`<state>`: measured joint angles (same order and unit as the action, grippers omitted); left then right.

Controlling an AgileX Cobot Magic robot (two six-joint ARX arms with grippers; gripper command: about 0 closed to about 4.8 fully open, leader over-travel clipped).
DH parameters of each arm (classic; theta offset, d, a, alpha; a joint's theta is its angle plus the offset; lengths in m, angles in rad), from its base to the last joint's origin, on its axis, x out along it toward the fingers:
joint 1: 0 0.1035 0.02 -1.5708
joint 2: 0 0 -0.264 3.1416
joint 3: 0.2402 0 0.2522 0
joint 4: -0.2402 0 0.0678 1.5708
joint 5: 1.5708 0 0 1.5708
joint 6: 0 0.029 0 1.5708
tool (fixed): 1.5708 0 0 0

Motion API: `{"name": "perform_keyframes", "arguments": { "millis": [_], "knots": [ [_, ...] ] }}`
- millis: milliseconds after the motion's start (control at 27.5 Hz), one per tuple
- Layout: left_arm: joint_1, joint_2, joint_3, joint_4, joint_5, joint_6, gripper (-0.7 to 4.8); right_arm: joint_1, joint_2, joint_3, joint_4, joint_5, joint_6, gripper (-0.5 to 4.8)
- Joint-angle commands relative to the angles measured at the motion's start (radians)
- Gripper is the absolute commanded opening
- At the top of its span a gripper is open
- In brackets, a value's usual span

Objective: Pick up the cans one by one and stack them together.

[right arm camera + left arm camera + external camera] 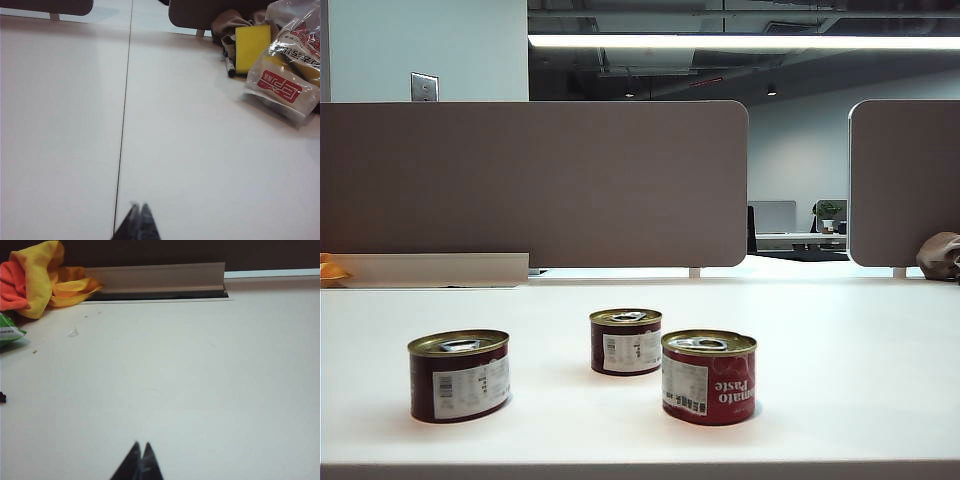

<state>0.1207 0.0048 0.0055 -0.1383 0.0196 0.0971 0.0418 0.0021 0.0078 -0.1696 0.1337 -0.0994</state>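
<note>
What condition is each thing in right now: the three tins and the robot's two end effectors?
Left maroon can: upright, lid sealed, standing alone.
Middle maroon can: upright, sealed, unstacked.
Tomato Paste can: upright, sealed, label upside down.
Left end effector: shut, empty, over bare table.
Right end effector: shut, empty, over bare table.

Metal tins on a smooth matt table

You see three cans (632, 342) of metal with shiny gold lids and glossy paper labels; the white table (840, 360) looks smooth and matt, the divider panel (530, 180) dull, the cloth (40, 277) soft and crumpled, the bag (287, 70) glossy crinkled plastic, the yellow sponge (251, 46) matt
</note>
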Motion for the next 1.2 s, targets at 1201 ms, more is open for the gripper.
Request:
{"name": "perform_keyframes", "arguments": {
  "millis": [1201],
  "knots": [
    [0.001,0.001,0.032,0.211,0.056,-0.502,-0.05,0.004,0.000,0.050,0.348,-0.043,0.574,-0.01]
  ]
}}
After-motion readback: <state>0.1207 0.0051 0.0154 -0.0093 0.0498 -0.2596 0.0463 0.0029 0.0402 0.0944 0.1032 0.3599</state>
